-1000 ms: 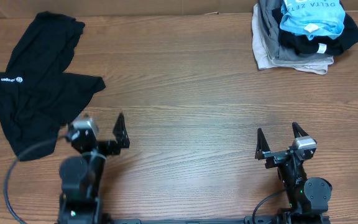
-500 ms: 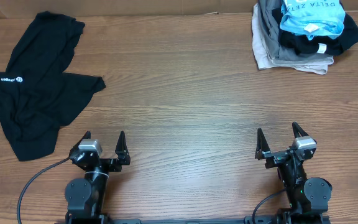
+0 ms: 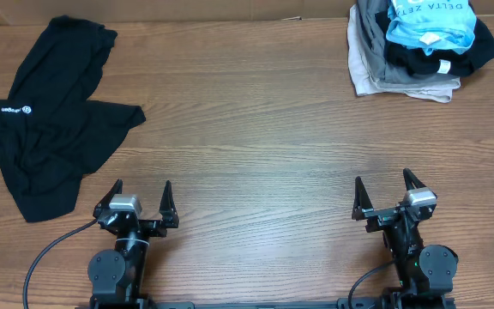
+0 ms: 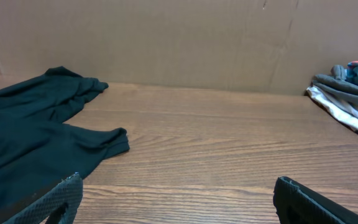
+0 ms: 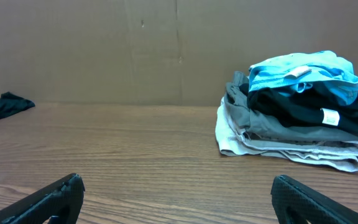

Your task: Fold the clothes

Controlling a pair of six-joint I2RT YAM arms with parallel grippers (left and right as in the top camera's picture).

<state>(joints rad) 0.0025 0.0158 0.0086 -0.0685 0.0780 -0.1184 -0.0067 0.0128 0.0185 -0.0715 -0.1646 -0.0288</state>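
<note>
At the near edge of the tabletop [image 3: 256, 129], the left tool [image 3: 142, 185] has pulled back. A second ago it was slightly further forward, close to the hem of the black top [image 3: 50, 120]. Now it sits squarely at its rest place, jaws spread wide and empty. The right tool [image 3: 382, 178] has not stirred at the near-right; its jaws are also wide apart with nothing between them.

Further back, along the left edge and running up to the far-left corner, the black top lies spread out and rumpled, not folded, its small white logo facing up. It looks just as it did a second ago, so the left tool left it untouched.

In the far-right corner sits a pile of clothes [image 3: 401, 77], with the light blue T-shirt [image 3: 431, 21] on top of black, grey and pale layers.

With both tools parked and empty, no fold seems to be under way. The black top looks like the piece left to do.
</note>
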